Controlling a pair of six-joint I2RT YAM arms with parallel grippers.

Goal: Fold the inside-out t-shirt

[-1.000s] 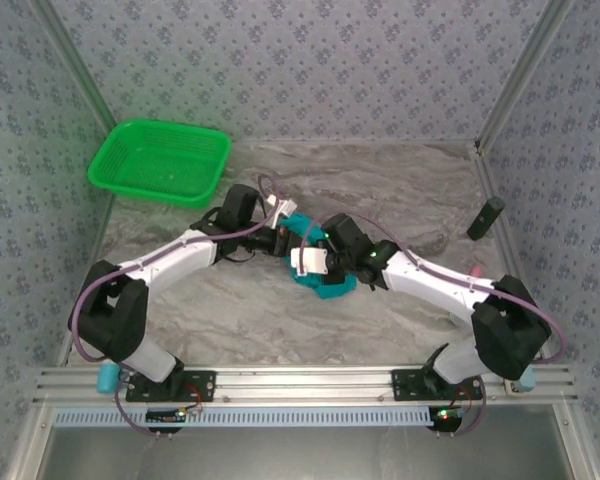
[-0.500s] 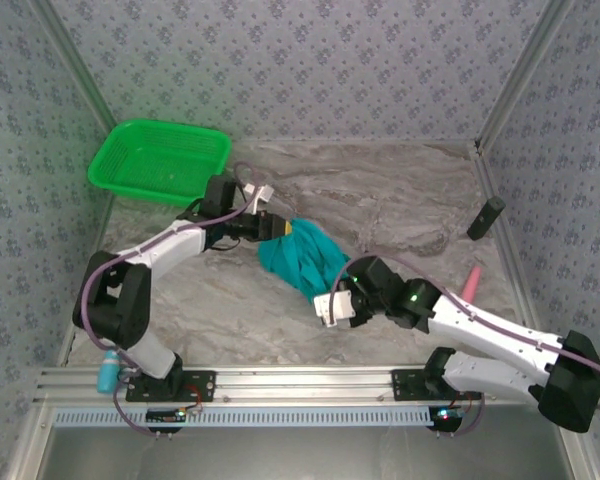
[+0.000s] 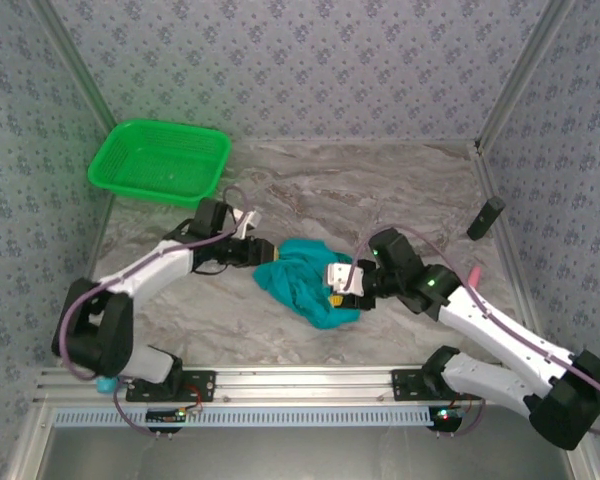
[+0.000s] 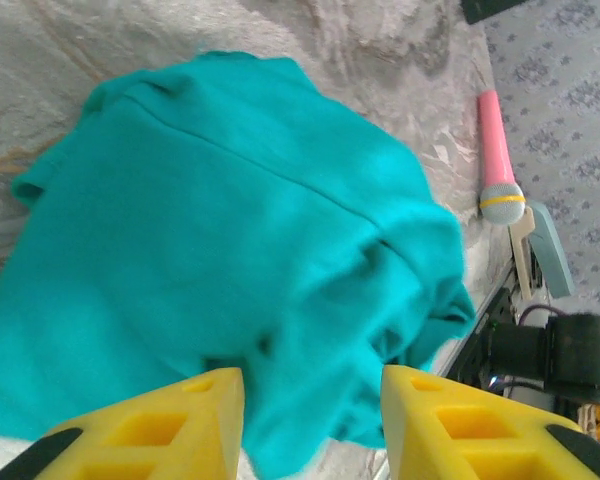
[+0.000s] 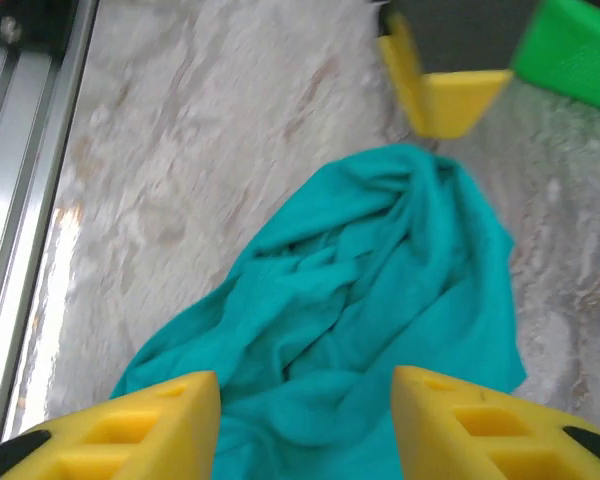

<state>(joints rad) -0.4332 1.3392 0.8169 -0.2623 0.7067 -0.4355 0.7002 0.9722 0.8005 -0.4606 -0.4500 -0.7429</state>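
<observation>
The inside-out t-shirt is a teal crumpled heap on the marble table, near the middle. In the top view my left gripper sits at its left edge and my right gripper at its right edge. In the left wrist view the left gripper stands open, with the shirt lying loose under and between its yellow fingers. In the right wrist view the right gripper is open too, its wide gap over the bunched folds of the shirt. No lettering shows.
A bright green mesh basket stands at the back left. A pink microphone lies by the right wall, and a black object stands farther back. An aluminium rail runs along the near edge. Patterned walls close in three sides.
Both grippers have gone from shut to open. The shirt, stretched between them half a second ago, has dropped into a heap. The right gripper moved back toward it.
</observation>
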